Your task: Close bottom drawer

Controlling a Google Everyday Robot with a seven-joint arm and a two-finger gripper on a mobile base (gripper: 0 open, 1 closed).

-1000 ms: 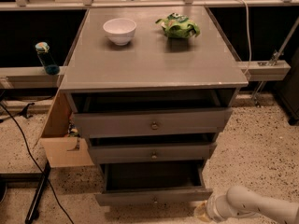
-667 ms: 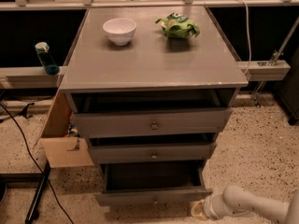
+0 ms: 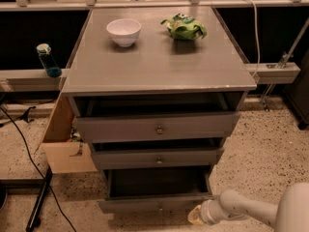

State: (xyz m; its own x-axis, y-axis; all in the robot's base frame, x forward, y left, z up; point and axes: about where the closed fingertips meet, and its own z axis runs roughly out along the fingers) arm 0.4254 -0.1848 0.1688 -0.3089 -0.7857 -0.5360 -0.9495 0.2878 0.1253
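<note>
The grey cabinet (image 3: 159,62) has three drawers, all pulled out somewhat. The bottom drawer (image 3: 154,204) is pulled out the most, with a slim grey front, a small round knob (image 3: 161,207) and a dark interior (image 3: 157,181). The middle drawer (image 3: 157,157) and top drawer (image 3: 157,127) sit above it. My gripper (image 3: 195,215) is at the bottom right, at the end of a white arm (image 3: 241,209), just below the right end of the bottom drawer's front at floor level.
A white bowl (image 3: 124,31) and a green bag (image 3: 184,26) sit on the cabinet top. A cardboard box (image 3: 63,139) stands left of the cabinet. A blue bottle (image 3: 48,60) is on a ledge at left. Cables (image 3: 29,163) run over the speckled floor.
The arm and gripper have shifted slightly left, closer to the bottom drawer's right front corner. The drawers have not visibly moved.
</note>
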